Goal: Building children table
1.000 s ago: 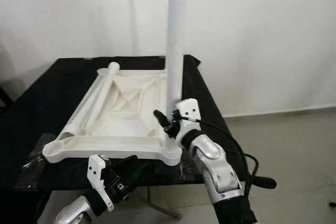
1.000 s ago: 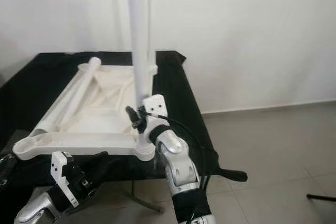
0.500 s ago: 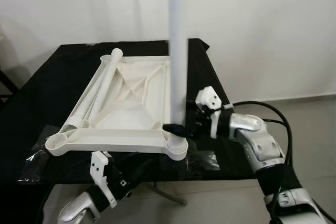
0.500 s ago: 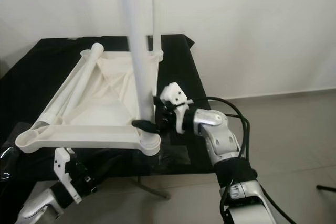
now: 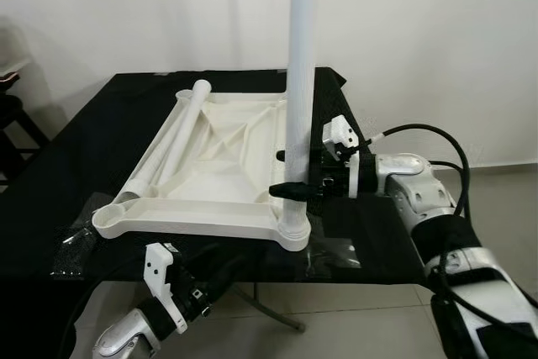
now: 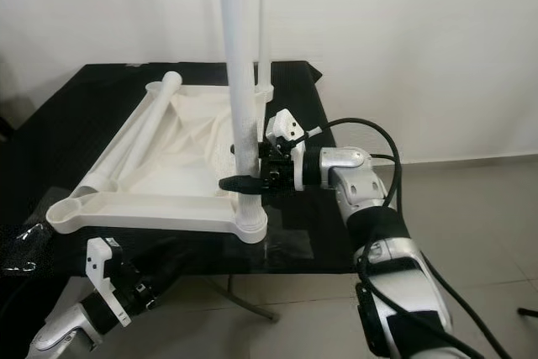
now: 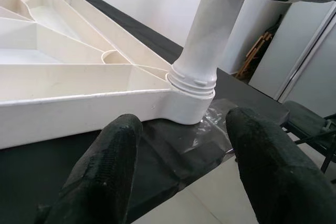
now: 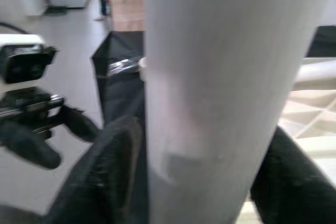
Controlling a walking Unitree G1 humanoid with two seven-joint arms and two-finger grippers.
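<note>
One second on, my right gripper (image 5: pixel 290 176) has swung from in front of the near leg (image 5: pixel 299 90) to its side, fingers closed around it above the corner socket of the upturned tabletop (image 5: pixel 210 166), so I judge I'm screwing it home; left gripper (image 7: pixel 178 156) hangs wide below.

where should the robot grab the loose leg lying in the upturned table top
Grip the loose leg at mid-length, coming from above with fingers across its round tube. It lies flat along the table top's left rim, so the ends sit against corners while the middle is exposed. The left hand is nearer, I think.
</note>
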